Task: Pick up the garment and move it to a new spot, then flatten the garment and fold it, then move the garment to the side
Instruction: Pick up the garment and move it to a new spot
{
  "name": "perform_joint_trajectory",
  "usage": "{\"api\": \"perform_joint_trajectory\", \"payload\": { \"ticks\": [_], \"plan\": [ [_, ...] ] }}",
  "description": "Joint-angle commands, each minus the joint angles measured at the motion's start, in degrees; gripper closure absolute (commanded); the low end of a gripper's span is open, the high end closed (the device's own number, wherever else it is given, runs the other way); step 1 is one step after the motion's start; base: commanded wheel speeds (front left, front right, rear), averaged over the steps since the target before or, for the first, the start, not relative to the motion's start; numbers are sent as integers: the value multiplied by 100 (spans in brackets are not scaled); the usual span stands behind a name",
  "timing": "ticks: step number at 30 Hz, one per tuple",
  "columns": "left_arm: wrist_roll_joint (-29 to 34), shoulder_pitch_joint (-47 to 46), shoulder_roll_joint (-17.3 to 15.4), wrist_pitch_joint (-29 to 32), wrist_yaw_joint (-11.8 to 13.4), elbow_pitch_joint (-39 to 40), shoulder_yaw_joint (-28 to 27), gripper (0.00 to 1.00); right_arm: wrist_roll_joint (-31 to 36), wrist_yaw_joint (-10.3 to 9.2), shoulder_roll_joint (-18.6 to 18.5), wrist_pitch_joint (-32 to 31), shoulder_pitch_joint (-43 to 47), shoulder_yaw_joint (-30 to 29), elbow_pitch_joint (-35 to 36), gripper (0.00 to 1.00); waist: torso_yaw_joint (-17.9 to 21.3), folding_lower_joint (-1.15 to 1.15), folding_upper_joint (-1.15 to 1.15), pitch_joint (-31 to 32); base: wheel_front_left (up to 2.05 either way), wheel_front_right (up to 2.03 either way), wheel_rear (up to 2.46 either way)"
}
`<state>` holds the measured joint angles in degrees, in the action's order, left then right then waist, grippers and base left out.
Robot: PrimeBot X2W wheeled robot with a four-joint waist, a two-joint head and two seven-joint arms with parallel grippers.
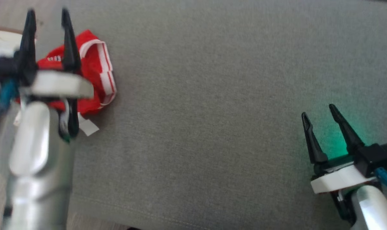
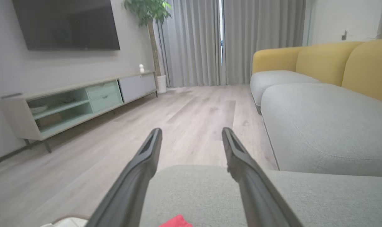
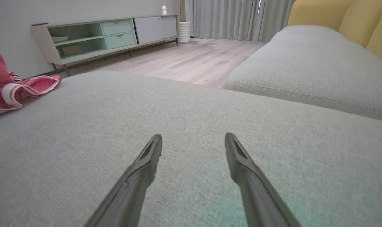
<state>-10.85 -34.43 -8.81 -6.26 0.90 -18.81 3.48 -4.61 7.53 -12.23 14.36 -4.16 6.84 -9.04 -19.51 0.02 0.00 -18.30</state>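
Grey cushion [image 1: 212, 111] is the work surface and mostly bare. The whole middle and right side are open, so there's plenty of room to relocate and spread out. A sofa seat [image 2: 320, 126] sits across a gap, with wood floor [image 2: 184, 110] off the far and left edges. Garment [image 1: 94, 67], red with white stripes, is bunched at the far-left corner, close to the edge. A sloppy drag could tip it off, I'd guess. Left hand [image 1: 48, 16] hangs over it, fingers spread, nothing held; looks lined up for the pick. Right hand [image 1: 317, 110] is over the right side toward the near edge, open, empty, out of the way. White tag [image 1: 88, 127] pokes out on the garment's near side.
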Motion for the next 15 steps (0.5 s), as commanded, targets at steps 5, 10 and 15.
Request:
{"api": "perform_joint_trajectory", "payload": {
  "ticks": [5, 10, 15],
  "plan": [
    [-472, -920, -321, 768, -166, -1029, -415, 0, -11, -4, -293, 63, -169, 124, 306, 0, 230, -2, 0, -448, 0, 0, 0],
    [-493, -1175, -457, 1080, -79, -2038, -439, 0, -20, -4, -447, 63, -329, 165, 488, 0, 402, -2, 0, -756, 0, 0, 0],
    [-384, -1293, -445, 1231, -42, -2744, -274, 0, -21, -4, -554, 63, -400, 110, 639, 0, 450, -2, 0, -973, 0, 0, 0]
  ]
}}
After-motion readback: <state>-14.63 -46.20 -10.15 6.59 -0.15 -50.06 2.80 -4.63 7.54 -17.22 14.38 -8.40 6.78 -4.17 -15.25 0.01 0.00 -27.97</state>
